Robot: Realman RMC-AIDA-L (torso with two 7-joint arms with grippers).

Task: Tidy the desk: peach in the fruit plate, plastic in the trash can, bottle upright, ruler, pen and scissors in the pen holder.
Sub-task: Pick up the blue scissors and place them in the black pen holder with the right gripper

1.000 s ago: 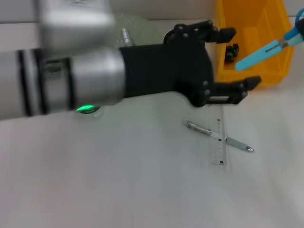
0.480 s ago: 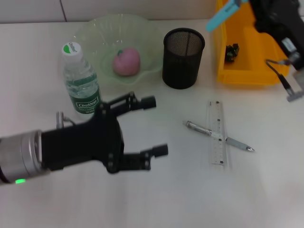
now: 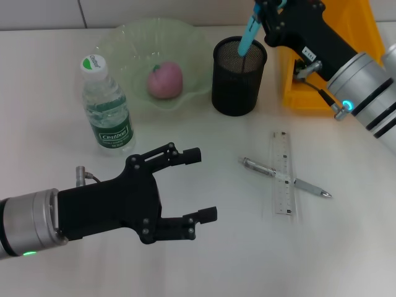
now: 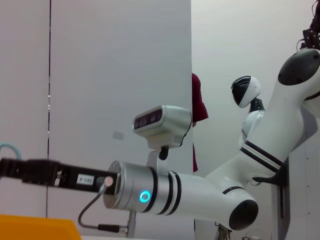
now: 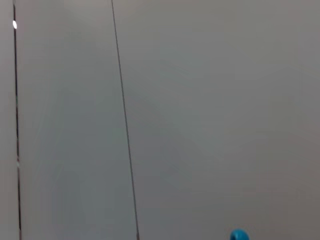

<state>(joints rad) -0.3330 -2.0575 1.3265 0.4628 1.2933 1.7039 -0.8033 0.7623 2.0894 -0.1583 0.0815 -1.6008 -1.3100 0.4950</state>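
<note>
Your right gripper (image 3: 267, 7) grips blue-handled scissors (image 3: 249, 27) tip-down in the black mesh pen holder (image 3: 239, 76) near the far edge; left gripper (image 3: 198, 185) hovers wide open near the front edge.

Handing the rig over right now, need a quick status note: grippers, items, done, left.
Right gripper: above the mesh pen holder, shut on the blue scissors, tip just inside the holder's rim, not released.
Left gripper: open, empty, over bare desk in front of the bottle.
Done: peach in the green fruit plate; bottle upright.
Left: release scissors; pen and ruler lie crossed on the desk, ruler on top.
Yellow trash can holds something small and dark; plastic status unclear.
</note>
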